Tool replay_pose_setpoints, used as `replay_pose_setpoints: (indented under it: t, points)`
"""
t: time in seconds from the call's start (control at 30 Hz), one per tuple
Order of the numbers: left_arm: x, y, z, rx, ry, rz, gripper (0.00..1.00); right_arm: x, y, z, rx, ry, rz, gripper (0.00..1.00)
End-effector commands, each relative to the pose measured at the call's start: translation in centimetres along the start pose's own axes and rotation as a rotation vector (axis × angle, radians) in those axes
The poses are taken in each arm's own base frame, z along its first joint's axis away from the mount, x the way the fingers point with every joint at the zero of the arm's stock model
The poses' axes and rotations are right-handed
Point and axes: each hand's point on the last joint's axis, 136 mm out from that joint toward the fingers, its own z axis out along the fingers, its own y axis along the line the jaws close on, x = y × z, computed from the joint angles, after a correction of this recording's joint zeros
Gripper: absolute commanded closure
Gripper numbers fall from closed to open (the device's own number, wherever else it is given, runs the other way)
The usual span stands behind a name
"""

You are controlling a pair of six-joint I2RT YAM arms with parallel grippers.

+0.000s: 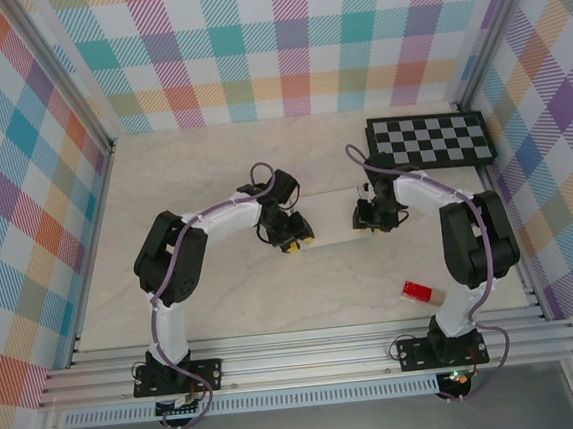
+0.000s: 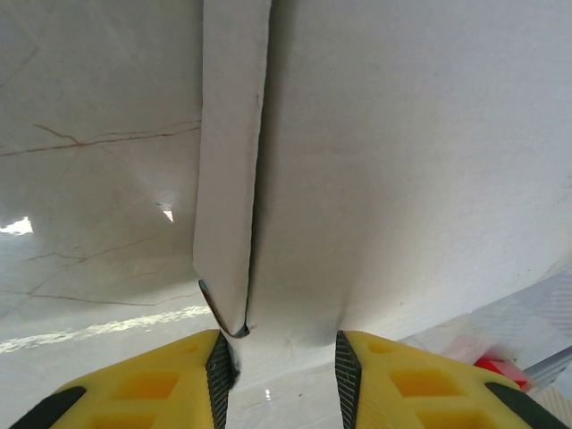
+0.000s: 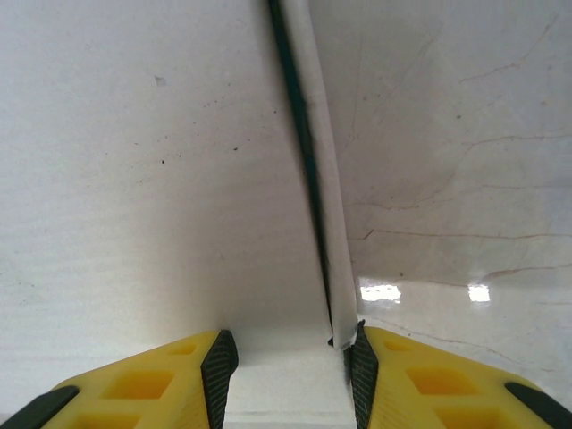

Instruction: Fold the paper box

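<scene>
Pale marbled bench, thin brown veins, glossy light spots in wrist views. Black-and-white checkerboard flat at far right corner. Small red block near right front, well apart from checkerboard. Pastel plaid walls enclose bench on three sides. Aluminium rails along near edge.

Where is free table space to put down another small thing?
Free: the far-left table, between back wall and left arm; also the near strip between the bases, left of the red block. Crowded: the middle, where both grippers meet the box, and the checkerboard corner.
</scene>
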Motion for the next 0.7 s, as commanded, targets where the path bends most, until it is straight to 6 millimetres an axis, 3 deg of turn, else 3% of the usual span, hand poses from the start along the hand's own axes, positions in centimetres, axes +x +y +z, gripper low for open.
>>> replay_pose_setpoints:
  t: [0.0, 0.23, 0.43, 0.53, 0.67]
  points:
    - [0.9, -5.3, -1.3, 0.188, 0.012, 0.059, 0.63, 0.7, 2.0, 0.4, -0.079, 0.06, -0.031, 0.59]
    - [1.2, -5.7, -1.1, 0.196, 0.027, 0.087, 0.87, 0.6, 2.0, 0.6, -0.071, 0.073, -0.049, 0.59]
    - [1.5, -6.0, -1.0, 0.194, 0.039, 0.109, 0.88, 0.4, 1.9, 0.7, -0.056, 0.086, -0.069, 0.59]
    - [1.7, -5.9, -0.9, 0.178, 0.048, 0.126, 0.81, 0.2, 1.8, 0.7, -0.047, 0.088, -0.078, 0.58]
    - [1.7, -4.8, -1.0, 0.123, 0.044, 0.178, 0.79, -0.1, 1.7, 0.3, -0.035, 0.077, -0.091, 0.58]
